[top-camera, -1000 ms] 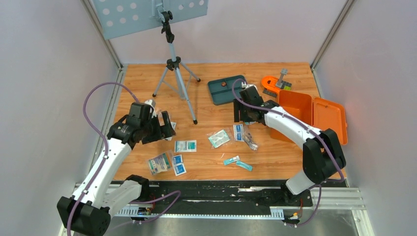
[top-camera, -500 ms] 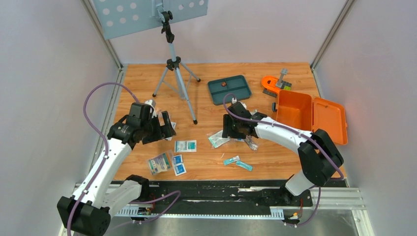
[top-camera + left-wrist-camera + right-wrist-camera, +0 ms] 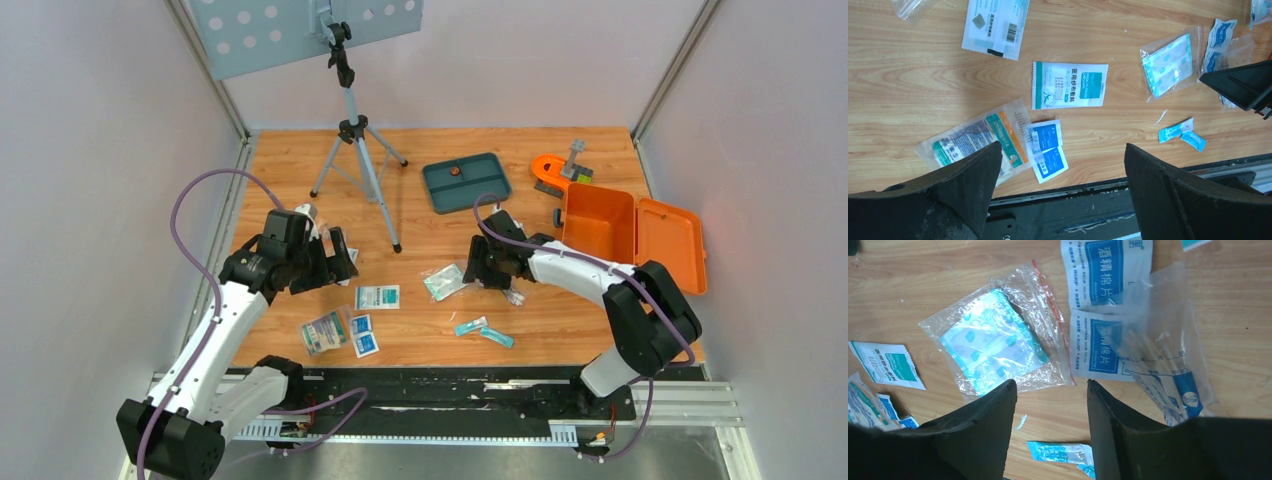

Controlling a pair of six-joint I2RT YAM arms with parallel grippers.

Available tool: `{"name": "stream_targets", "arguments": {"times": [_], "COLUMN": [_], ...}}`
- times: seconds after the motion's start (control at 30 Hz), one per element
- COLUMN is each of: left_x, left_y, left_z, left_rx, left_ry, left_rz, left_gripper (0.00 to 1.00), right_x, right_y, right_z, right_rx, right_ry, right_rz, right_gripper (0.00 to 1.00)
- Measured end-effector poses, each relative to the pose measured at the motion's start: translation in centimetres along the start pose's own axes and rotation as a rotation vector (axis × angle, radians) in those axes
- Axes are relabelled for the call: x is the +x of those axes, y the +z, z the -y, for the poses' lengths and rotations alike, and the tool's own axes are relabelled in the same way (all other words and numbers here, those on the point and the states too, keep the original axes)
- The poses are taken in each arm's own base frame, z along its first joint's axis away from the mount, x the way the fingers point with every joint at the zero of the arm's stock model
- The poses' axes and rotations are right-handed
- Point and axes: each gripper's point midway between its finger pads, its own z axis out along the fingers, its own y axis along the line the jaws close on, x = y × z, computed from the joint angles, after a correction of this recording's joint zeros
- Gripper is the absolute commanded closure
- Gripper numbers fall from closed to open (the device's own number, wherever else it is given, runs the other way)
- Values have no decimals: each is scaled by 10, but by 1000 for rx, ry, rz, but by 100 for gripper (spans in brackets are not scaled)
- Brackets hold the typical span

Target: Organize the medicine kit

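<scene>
Two sets of jaws, both gripping nothing: left spread wide, right partly parted above clear packets (image 3: 993, 342). Beyond the right jaws' right side, lid open on the counter (image 3: 430, 225): medicine kit (image 3: 600, 225).

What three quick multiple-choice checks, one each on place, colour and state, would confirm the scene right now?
1. The medicine kit sits at the table's: A) near-left corner B) centre C) right edge.
2. The divided tray is: A) orange B) dark teal C) white.
3. The left gripper is: A) open, holding nothing B) shut on a packet C) out of view.
Answers: 1 C, the kit lies by the right edge in the top view; 2 B, the tray shows dark teal; 3 A, its jaws stand wide apart above the packets.
</scene>
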Motion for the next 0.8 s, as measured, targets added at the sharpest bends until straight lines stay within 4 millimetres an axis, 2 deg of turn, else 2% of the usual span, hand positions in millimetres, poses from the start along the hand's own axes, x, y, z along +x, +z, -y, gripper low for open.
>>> {"name": "stream_targets", "arguments": {"times": [0.13, 0.27, 0.8], "left_x": [0, 0, 0], "left_y": [0, 0, 0], "left_z": [0, 0, 0], "left_rx": [-1, -1, -1], "left_ry": [-1, -1, -1], "left_rz": [0, -1, -1], "left_gripper": [0, 0, 0], "right_x": [3, 0, 0], "right_y": [3, 5, 14], "right_z": [4, -3, -7], "right_rx": [-12, -43, -61], "right_ry": [33, 41, 50], "right_rz": [-12, -8, -16], "right_gripper": [51, 55, 54]}}
